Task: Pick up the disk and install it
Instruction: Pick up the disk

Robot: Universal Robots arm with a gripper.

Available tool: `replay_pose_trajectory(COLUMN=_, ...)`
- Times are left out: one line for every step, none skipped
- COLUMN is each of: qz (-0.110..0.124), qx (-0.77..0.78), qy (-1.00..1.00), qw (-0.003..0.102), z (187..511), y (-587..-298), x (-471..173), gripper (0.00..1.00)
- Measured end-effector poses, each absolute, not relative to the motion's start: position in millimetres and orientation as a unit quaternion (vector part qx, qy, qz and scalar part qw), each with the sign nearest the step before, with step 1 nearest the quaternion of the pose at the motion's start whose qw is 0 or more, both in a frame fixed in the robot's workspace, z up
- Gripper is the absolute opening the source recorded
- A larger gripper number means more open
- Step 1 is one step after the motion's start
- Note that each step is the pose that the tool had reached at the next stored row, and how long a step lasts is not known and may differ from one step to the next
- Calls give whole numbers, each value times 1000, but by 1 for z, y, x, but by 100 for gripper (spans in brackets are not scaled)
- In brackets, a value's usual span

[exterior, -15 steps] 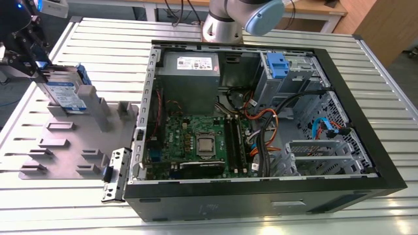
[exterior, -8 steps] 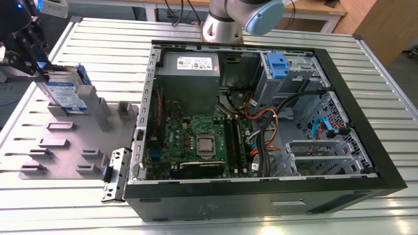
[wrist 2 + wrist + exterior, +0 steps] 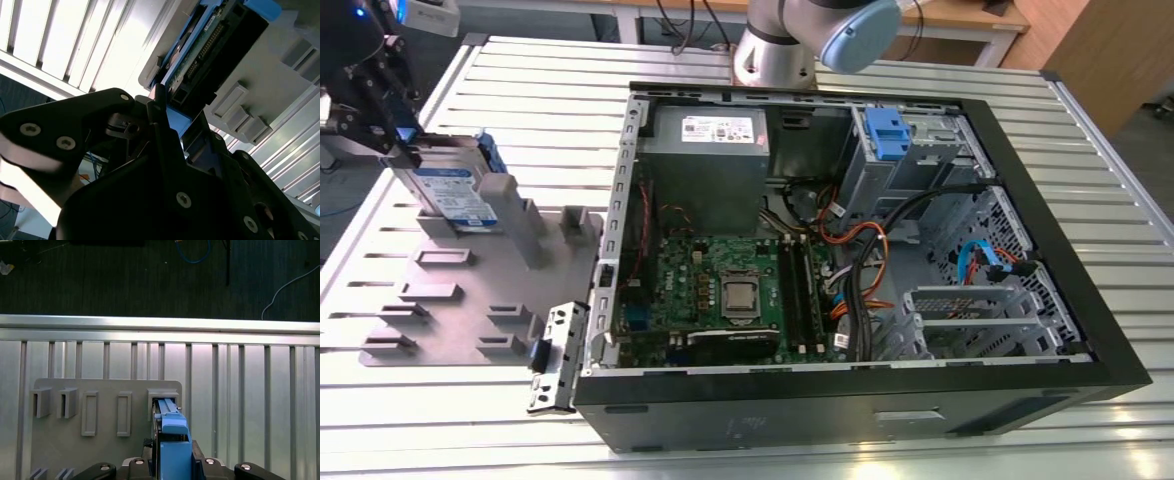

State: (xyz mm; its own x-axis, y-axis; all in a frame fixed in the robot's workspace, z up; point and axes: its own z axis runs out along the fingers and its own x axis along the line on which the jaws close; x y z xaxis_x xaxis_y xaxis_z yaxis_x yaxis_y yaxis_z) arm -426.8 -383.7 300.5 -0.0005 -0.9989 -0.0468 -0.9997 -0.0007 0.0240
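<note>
Clasping flat blue-railed disk (image 3: pixel 454 190), black fingers (image 3: pixel 167 150) seemingly closed.

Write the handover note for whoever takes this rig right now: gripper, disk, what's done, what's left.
Gripper: at the exterior view's left, apparently shut on the disk. In the first wrist view the disk's blue side rail sits between the fingers.
Disk: standing on edge in the grey holder on the slatted table, beside the open computer case and outside it.
Done: the grasp looks made.
Left: the disk is not yet lifted clear of the holder or installed in the case.
</note>
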Motion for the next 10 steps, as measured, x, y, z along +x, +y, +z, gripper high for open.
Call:
replay_pose_trajectory(qz=25, qx=-707, qy=707, qw=8, z=301, y=-384, x=-427, gripper=37)
replay_pose_trajectory(qz=25, qx=-707, qy=707, qw=8, z=301, y=-384, x=-427, gripper=37)
replay_pose_trajectory(qz=25, qx=-707, qy=707, qw=8, z=301, y=-384, x=-427, gripper=37)
replay_pose_trajectory(qz=25, qx=-707, qy=707, qw=8, z=301, y=-384, x=-427, gripper=37)
replay_pose_trajectory(qz=25, qx=-707, qy=707, qw=8, z=300, y=-384, x=-427, gripper=37)
replay_pose_trajectory(qz=25, qx=-707, qy=707, qw=8, z=301, y=-384, x=-427, gripper=37)
replay_pose_trajectory(qz=25, qx=-707, qy=707, qw=8, z=301, y=-384, x=-427, gripper=37)
replay_pose_trajectory(qz=25, qx=-707, qy=707, qw=8, z=302, y=-384, x=-427, gripper=37)
replay_pose_trajectory(qz=25, qx=-707, qy=707, qw=8, z=305, y=-384, x=-427, gripper=37)
replay_pose_trajectory(qz=25, qx=-707, qy=707, qw=8, z=306, y=-384, x=-427, gripper=37)
